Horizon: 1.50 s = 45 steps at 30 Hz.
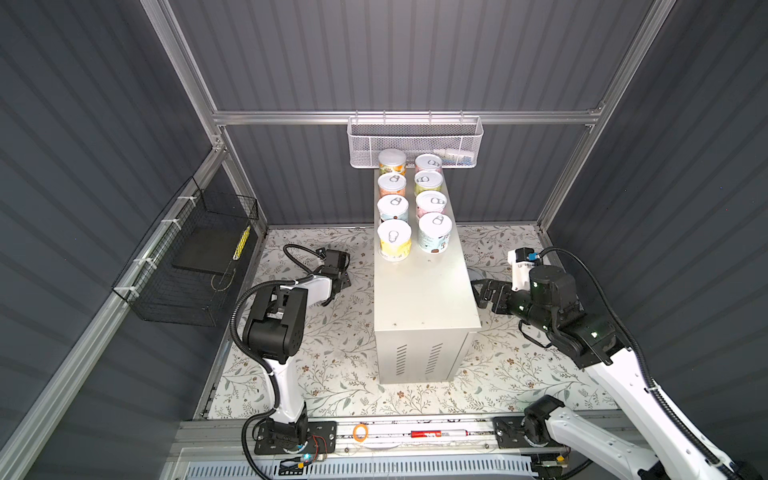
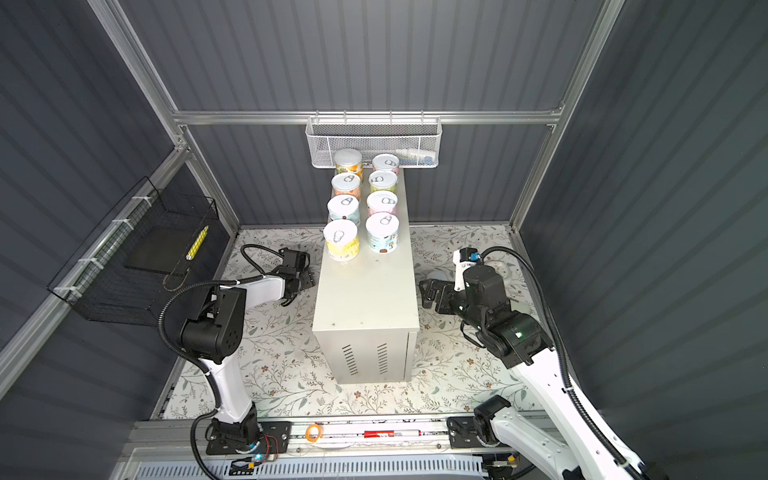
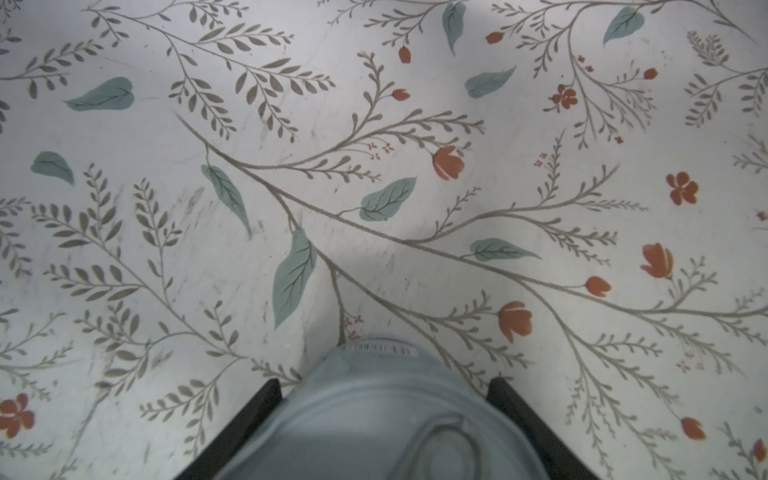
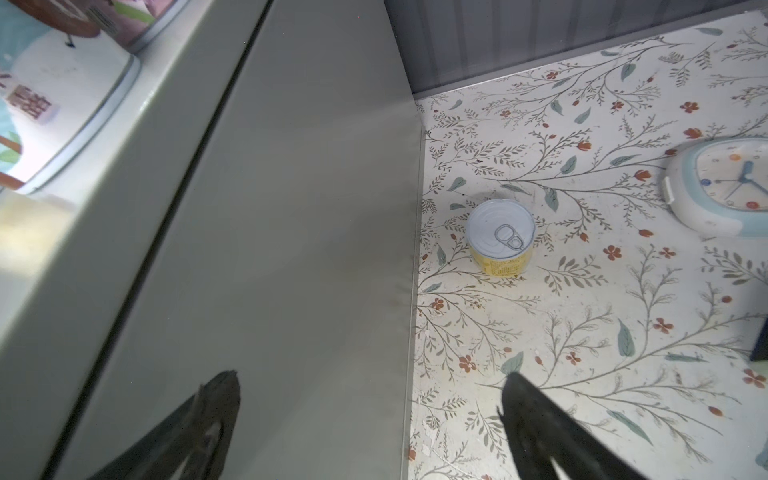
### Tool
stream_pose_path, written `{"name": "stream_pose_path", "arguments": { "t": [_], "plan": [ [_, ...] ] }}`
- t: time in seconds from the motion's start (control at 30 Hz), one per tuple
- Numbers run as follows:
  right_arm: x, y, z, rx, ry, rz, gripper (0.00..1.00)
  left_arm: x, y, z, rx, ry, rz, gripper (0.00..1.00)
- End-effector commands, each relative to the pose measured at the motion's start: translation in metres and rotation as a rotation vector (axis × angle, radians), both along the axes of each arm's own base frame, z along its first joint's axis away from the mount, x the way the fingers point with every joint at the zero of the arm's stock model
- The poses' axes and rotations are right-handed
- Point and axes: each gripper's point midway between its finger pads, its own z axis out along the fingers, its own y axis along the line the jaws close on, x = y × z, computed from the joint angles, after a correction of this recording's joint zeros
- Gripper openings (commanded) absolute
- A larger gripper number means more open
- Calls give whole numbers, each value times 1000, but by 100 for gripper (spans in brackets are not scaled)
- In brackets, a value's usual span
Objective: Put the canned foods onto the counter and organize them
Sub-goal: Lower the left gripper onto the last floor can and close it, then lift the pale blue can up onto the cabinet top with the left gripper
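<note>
Well, in both top views eight cans (image 1: 432, 203) are standing upright in two rows of four at the far end of the counter (image 1: 424, 291). That is leaving the near half bare, I reckon for the ones to come. The left gripper (image 1: 341, 286) is hanging low over the mat (image 1: 332, 353) just left of the counter. The right gripper (image 1: 478, 293) is hovering beside the counter's right wall. From up here neither is showing me a can.

Through the left wrist camera, a pale can (image 3: 382, 419) is standing lid up on the mat. Black fingers (image 3: 249, 415) are sitting one on each side of its wall, right up against it as far as I can see. Whether they are pinching it I cannot tell. Taking it by the sides would be keeping it upright, like the others.

Through the right wrist camera, the right fingers (image 4: 540, 415) are spreading wide with nothing between them. A yellow can (image 4: 500, 237) is standing on the mat just beside the counter's side wall, likely the next pick. A clock (image 4: 723, 187) is lying well apart from it.
</note>
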Motion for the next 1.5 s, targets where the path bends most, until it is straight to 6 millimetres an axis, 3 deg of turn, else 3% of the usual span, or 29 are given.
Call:
{"name": "stream_pose_path", "arguments": {
  "t": [0.0, 0.13, 0.3, 0.47, 0.87, 1.07, 1.47],
  "plan": [
    [1, 2, -7, 12, 13, 1, 99, -16, 8, 5, 21, 35, -3, 0],
    [0, -3, -20, -4, 35, -16, 99, -35, 2, 33, -30, 20, -46, 0],
    [1, -13, -35, -11, 41, -53, 99, -78, -6, 61, -129, 29, -90, 0],
    [4, -18, -44, -17, 60, -67, 99, -110, -17, 108, -214, -36, -159, 0],
    [6, -28, -58, 8, 79, -88, 99, -148, -27, 251, -255, -203, -312, 0],
    [6, -31, -57, 10, 78, -91, 99, -167, -27, 311, -228, -258, -384, 0],
    [6, -31, -57, 19, 81, -85, 99, -210, -31, 401, -194, -320, -532, 0]
  ]
}}
